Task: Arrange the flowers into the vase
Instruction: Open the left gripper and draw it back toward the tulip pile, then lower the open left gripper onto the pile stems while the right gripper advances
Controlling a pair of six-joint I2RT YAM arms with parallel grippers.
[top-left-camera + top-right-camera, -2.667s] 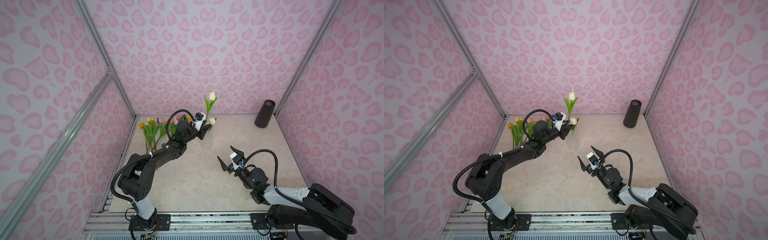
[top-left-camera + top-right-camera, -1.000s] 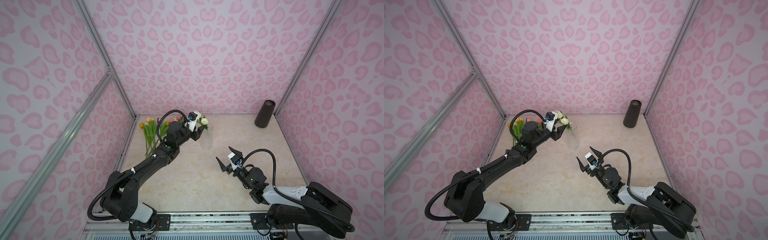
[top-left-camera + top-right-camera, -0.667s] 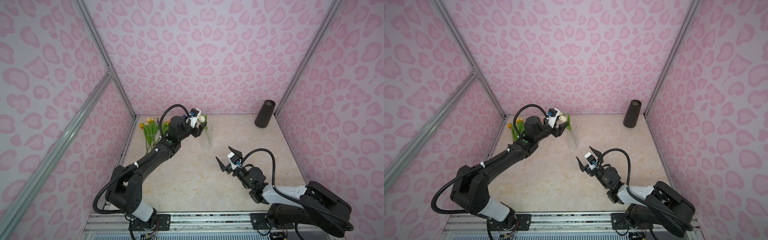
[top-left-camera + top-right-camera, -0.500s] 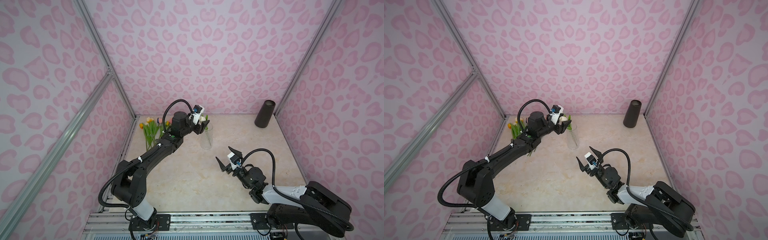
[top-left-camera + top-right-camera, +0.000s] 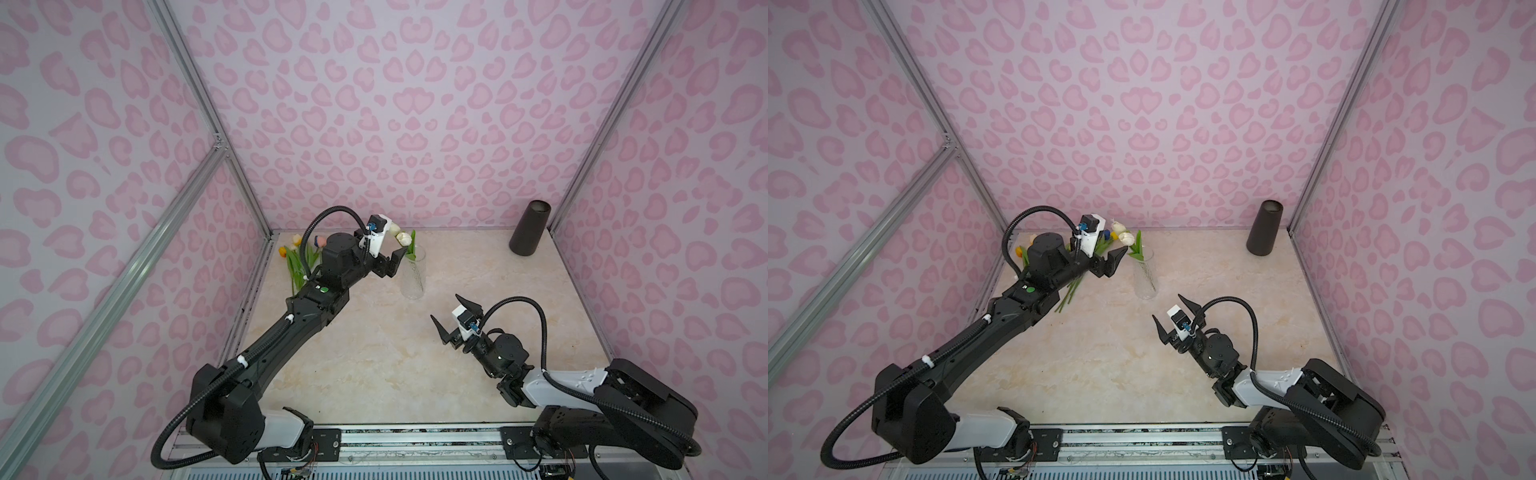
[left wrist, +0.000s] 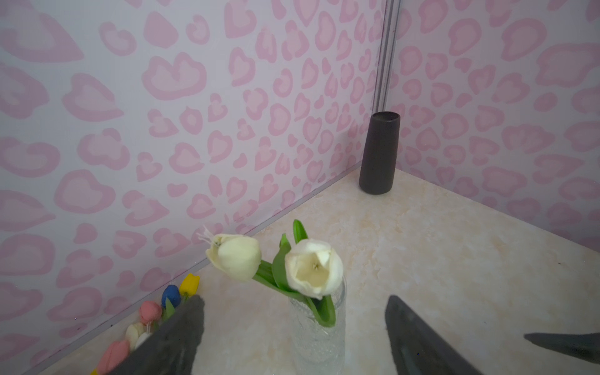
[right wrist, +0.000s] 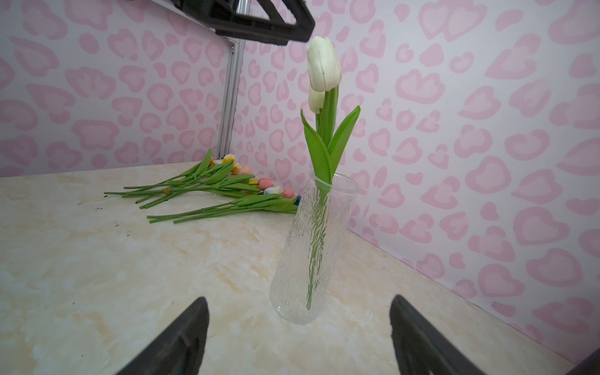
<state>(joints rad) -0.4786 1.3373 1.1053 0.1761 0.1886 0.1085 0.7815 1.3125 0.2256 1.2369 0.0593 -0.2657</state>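
Note:
A clear ribbed glass vase [image 5: 413, 274] [image 5: 1145, 276] [image 7: 311, 253] stands at the back middle of the table with two white tulips [image 5: 402, 237] [image 5: 1126, 237] [image 6: 313, 266] [image 7: 323, 63] in it, leaning slightly. My left gripper [image 5: 390, 259] [image 5: 1115, 257] [image 6: 293, 302] hovers just left of the vase's mouth, open and holding nothing. More flowers [image 5: 297, 257] [image 5: 1073, 286] [image 7: 211, 185] lie in a pile at the back left corner, with yellow, pink and blue heads. My right gripper [image 5: 444, 307] [image 5: 1167, 307] [image 7: 298, 301] faces the vase from the near right, open and empty.
A dark tapered cylinder [image 5: 530, 228] [image 5: 1264, 228] [image 6: 378, 152] stands in the back right corner. Pink patterned walls close in the table on three sides. The marble tabletop [image 5: 374, 353] is bare in front of the vase.
My left gripper brought a second white tulip down into the vase, opened and let it go; both now stand in the vase on their own. The right arm has not moved.

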